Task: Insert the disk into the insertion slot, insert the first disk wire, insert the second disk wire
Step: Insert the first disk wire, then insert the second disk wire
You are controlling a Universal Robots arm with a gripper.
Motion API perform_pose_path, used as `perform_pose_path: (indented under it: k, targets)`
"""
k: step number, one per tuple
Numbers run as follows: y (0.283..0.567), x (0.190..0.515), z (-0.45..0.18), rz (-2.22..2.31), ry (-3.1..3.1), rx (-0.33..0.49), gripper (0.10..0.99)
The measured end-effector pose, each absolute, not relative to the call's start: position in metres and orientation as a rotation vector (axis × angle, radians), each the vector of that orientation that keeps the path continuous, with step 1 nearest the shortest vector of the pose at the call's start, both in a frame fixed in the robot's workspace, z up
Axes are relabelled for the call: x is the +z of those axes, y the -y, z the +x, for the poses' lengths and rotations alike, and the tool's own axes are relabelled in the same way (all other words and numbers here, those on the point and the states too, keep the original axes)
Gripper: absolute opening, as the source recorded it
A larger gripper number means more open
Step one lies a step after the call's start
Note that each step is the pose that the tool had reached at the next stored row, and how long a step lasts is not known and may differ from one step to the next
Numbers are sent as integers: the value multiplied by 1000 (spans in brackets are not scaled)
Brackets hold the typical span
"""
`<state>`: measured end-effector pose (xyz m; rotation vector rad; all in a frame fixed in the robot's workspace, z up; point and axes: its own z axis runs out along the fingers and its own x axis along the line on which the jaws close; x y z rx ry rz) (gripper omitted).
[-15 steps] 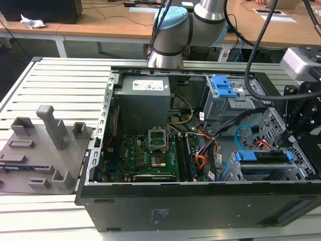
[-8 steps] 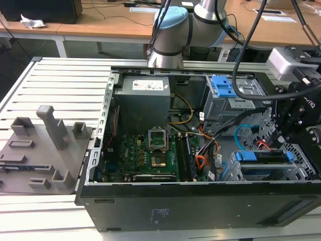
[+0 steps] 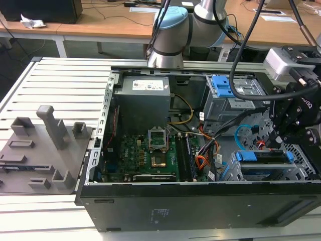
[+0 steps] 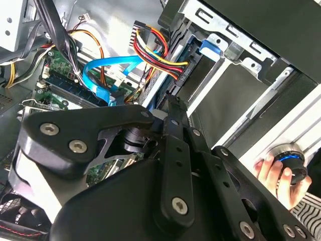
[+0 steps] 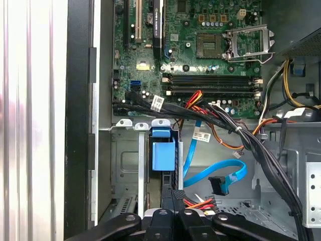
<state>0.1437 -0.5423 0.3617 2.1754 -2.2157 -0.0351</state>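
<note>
The disk (image 3: 266, 156) sits edge-up in the insertion slot (image 3: 305, 173) at the exterior view's right, and its blue bracket (image 5: 163, 153) shows at the cage mouth. My gripper (image 3: 277, 142) hangs over the disk's rear end with its jaws shut. In the second wrist view the gripper (image 4: 173, 104) ends right behind the dark plug of the first disk wire (image 4: 159, 56), a red, yellow and black bundle. That plug lies against the disk's edge; I cannot tell whether I grip it. The second disk wire (image 5: 215, 173) loops loose nearby, its dark plug (image 5: 219, 185) free.
A grey bay with a blue clip (image 3: 223, 85) stands behind the slot. The motherboard (image 3: 145, 150) and power supply (image 3: 145, 88) fill the case's left part. Black cable bundles (image 5: 251, 145) cross close to me. A grey fixture (image 3: 45, 150) lies outside. A hand (image 4: 273, 173) rests on a blue-ringed knob.
</note>
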Motion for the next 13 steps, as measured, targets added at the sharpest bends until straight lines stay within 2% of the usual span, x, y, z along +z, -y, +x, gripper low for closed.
perform_pose_path:
  k: [6, 8, 9, 10, 12, 13]
  targets:
    - [542, 362, 144, 2175, 2216, -35, 114]
    - [542, 362, 144, 2175, 2216, -35, 235]
    - [542, 362, 144, 2175, 2216, -35, 235]
    - [542, 361, 144, 2176, 2216, -36, 302]
    - [531, 362, 144, 2175, 2216, -35, 302]
    - [515, 362, 144, 2175, 2215, -35, 302]
